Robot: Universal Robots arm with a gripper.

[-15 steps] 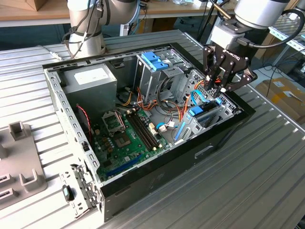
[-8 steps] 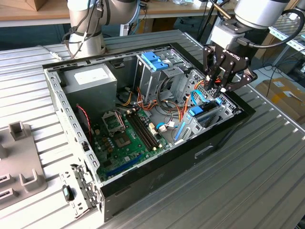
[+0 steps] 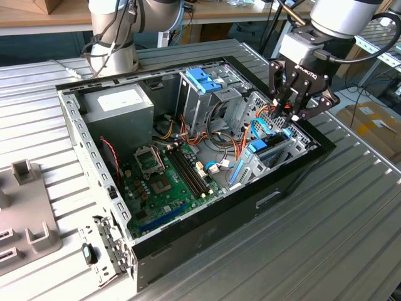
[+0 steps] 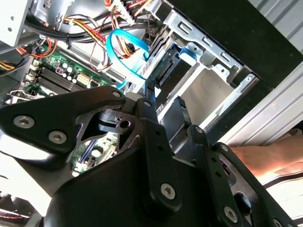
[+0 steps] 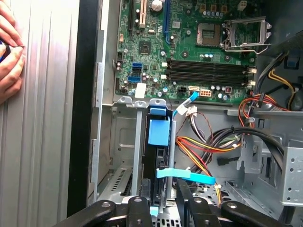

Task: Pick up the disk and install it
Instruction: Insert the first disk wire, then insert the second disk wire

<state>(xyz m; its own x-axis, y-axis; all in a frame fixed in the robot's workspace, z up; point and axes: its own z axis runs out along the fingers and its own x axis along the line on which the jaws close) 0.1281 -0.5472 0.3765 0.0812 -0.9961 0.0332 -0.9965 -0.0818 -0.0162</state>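
1 open computer case (image 3: 207, 216) is lying on the ribbed counter (image 3: 351, 244), its motherboard (image 3: 166, 182) showing toward the exterior view's left. Further right, the disk (image 3: 259, 148) is standing on edge in the corner drive bay, its blue carrier end facing the motherboard. Rightmost, the pincer (image 3: 291, 115) is hovering just over the disk's other end; it is partly open. Seating the disk well is likely depending on keeping it square to the bay rails, pushing straight along them, and steering clear of the blue cable (image 5: 185, 175) crossing beside it.
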